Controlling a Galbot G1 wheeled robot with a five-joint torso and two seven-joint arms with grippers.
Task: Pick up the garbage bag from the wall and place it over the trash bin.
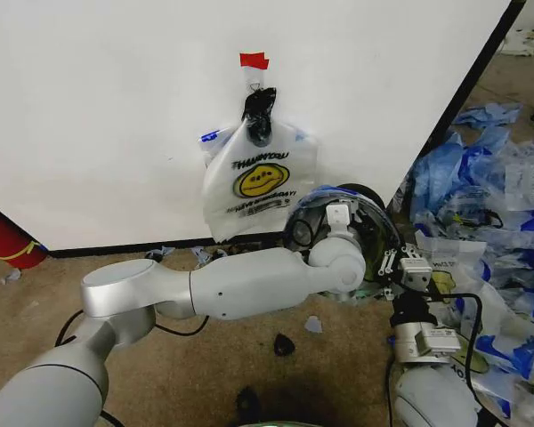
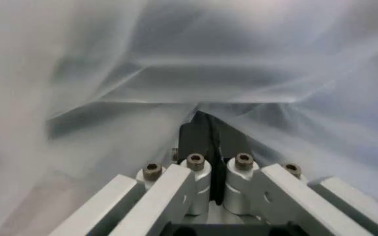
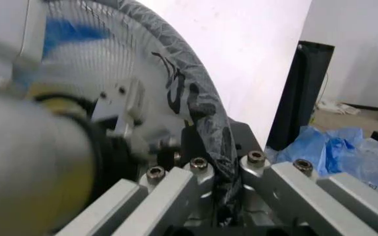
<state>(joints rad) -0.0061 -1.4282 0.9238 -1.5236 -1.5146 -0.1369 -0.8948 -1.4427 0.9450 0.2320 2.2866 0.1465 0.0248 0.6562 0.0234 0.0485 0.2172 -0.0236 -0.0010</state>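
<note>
We see left tool [image 2: 210, 157] pinched on garbage bag [image 2: 241, 78] film inside trash bin [image 1: 360, 200]; right tool [image 3: 223, 169] clamped on bin rim near wall [image 1: 116, 107].

Brown carpet floor [image 1: 249, 338], heap of blue-and-white bags [image 1: 489, 205], red cylinder [image 1: 4, 236]

A smiley-printed garbage bag [image 1: 260, 182] hangs on the wall [image 1: 107, 116] under red tape; the trash bin [image 1: 343, 227], already bag-lined, stands beside it.
</note>
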